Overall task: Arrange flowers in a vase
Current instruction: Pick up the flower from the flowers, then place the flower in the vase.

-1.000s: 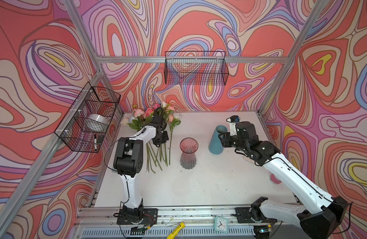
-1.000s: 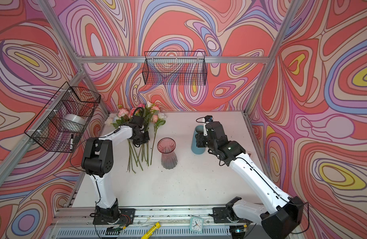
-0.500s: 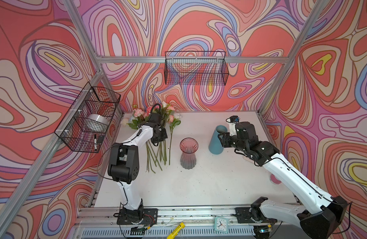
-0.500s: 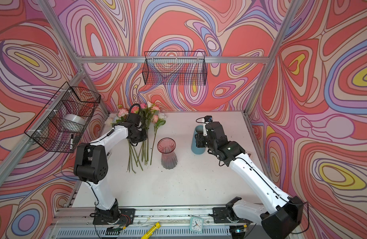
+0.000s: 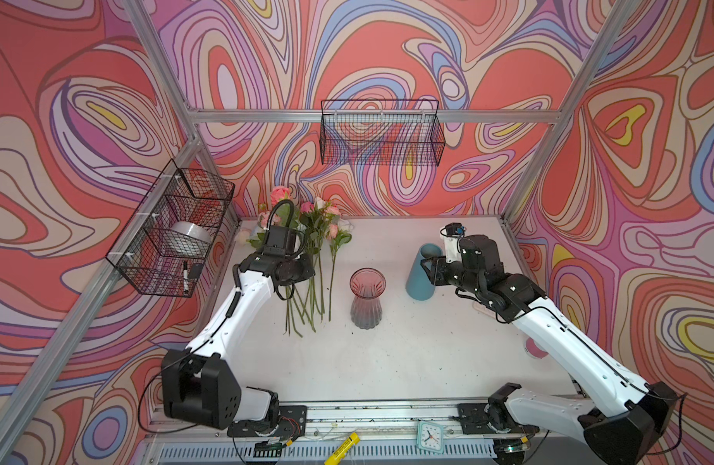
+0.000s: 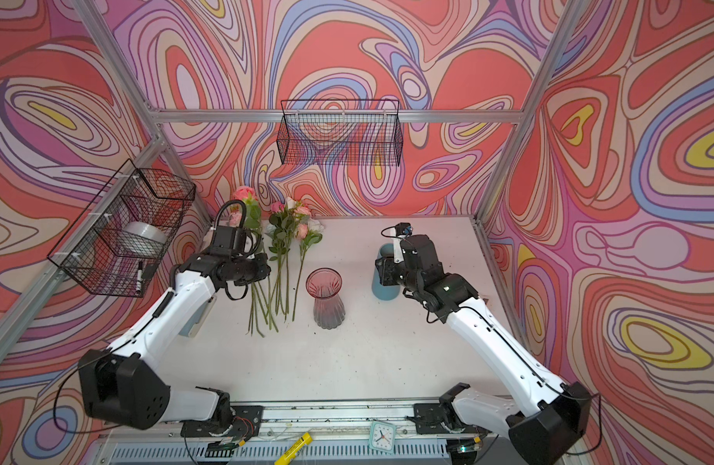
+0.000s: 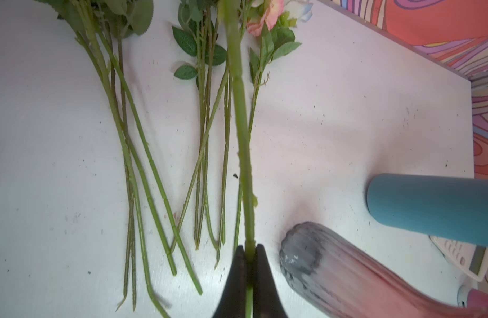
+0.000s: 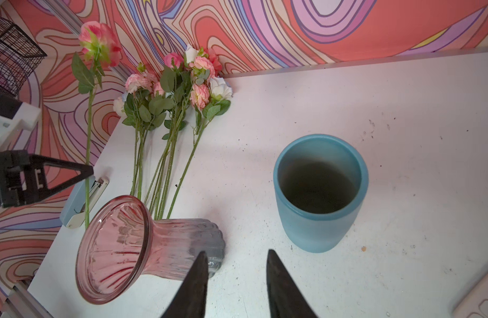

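- left end effector (image 7: 247, 249): jaws pinched tight on a single green stem, nothing else in the grip
- held flower (image 8: 99, 44): pink bloom is up near the back-left corner. The stem rides above the ones lying flat. Grip sits on the lower part of the stem, and a short tail pokes out past the fingers
- remaining flowers (image 5: 311, 290): loose bunch flat on the desk (image 5: 387, 362), back-left area. Blooms point at the back wall, cut ends point at the front. Heads are pink, coral and white, with leaves bunched up near them
- pink glass vase (image 5: 366, 298): upright, mid-desk, just beside the cut ends on their right side. Ribbed body, flared rim, empty inside
- blue vase (image 5: 421, 273): upright, to the right of the pink glass vase and clearly apart from it
- right end effector (image 8: 234, 254): jaws partly open, holding nothing. In both top views it hangs by the upper part of the blue vase; contact with the rim is a can't-tell. From the right wrist view the fingers frame bare desk between the two vases
- stapler (image 8: 80, 198): pale blue, on the desk under the left arm, near the left edge
- side wire basket (image 5: 174, 233): on the left wall, holds a tape roll and a marker
- small clock (image 5: 429, 435): on the front rail, near the right arm's base
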Robot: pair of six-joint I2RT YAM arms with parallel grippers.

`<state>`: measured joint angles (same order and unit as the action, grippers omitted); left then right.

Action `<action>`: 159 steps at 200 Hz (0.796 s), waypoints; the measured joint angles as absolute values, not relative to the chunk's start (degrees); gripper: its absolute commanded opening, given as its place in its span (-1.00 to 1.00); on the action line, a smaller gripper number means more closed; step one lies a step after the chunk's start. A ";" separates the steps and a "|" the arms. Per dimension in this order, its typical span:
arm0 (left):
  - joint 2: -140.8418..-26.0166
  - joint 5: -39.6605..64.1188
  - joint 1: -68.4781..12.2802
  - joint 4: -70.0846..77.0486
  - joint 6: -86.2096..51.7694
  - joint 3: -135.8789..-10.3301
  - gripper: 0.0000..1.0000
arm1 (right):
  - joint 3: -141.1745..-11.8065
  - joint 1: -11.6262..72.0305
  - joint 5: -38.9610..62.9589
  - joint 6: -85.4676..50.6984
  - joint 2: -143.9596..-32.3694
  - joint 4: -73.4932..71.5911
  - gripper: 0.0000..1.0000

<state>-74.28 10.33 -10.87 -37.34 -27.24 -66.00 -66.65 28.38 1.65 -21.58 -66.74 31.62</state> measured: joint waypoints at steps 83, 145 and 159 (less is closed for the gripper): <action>-41.95 16.47 -14.92 -30.41 -21.56 -58.67 -1.00 | -80.25 32.05 6.52 -21.19 -68.62 30.41 0.01; -49.82 17.76 -30.92 -26.26 -14.74 -64.40 -1.00 | -86.91 43.83 11.22 -19.97 -78.63 24.40 0.08; -51.51 17.78 -31.09 -25.41 -14.55 -64.88 -1.00 | -87.53 45.19 13.45 -19.97 -80.07 22.33 0.08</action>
<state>-51.51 17.78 -31.09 -25.41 -14.55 -64.88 -87.53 45.19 13.45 -19.97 -80.07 22.33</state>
